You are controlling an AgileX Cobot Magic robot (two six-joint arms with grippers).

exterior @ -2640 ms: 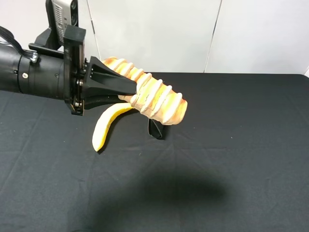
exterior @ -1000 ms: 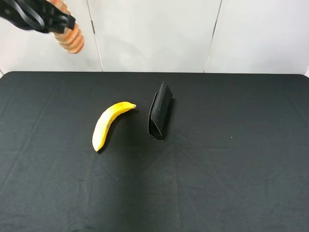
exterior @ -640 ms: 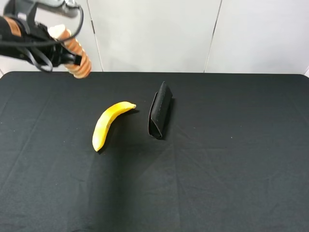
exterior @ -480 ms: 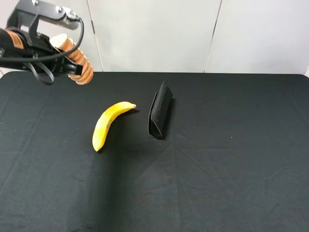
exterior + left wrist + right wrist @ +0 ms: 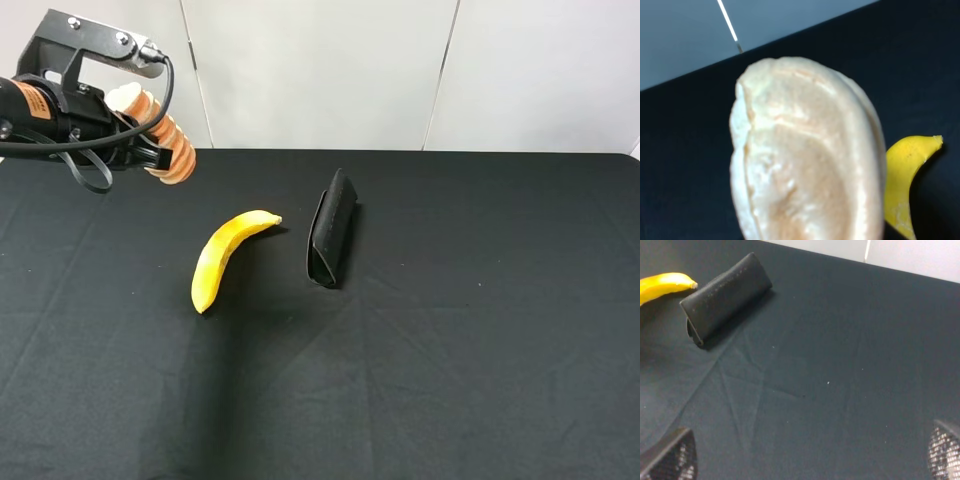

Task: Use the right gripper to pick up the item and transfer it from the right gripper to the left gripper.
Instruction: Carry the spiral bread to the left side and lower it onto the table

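The item, a tan-and-cream ridged loaf (image 5: pixel 165 150), hangs in the air over the table's far left corner. My left gripper (image 5: pixel 143 152), on the arm with the orange band, is shut on it. In the left wrist view the loaf's end (image 5: pixel 805 165) fills the picture and hides the fingers. My right gripper (image 5: pixel 805 455) is out of the exterior high view. In the right wrist view its fingertips (image 5: pixel 667 455) show at the two lower corners, wide apart and empty, above the black cloth.
A yellow banana (image 5: pixel 225 255) lies left of the middle of the black-clothed table (image 5: pixel 450 350). A black folded case (image 5: pixel 330 228) lies just right of it. Both show in the right wrist view, banana (image 5: pixel 662 285) and case (image 5: pixel 722 297). White wall panels stand behind.
The left arm that held the loaf near the camera has gone back to the top left of the exterior high view. Still holding the loaf, it has since come down and slightly right from the top left corner.
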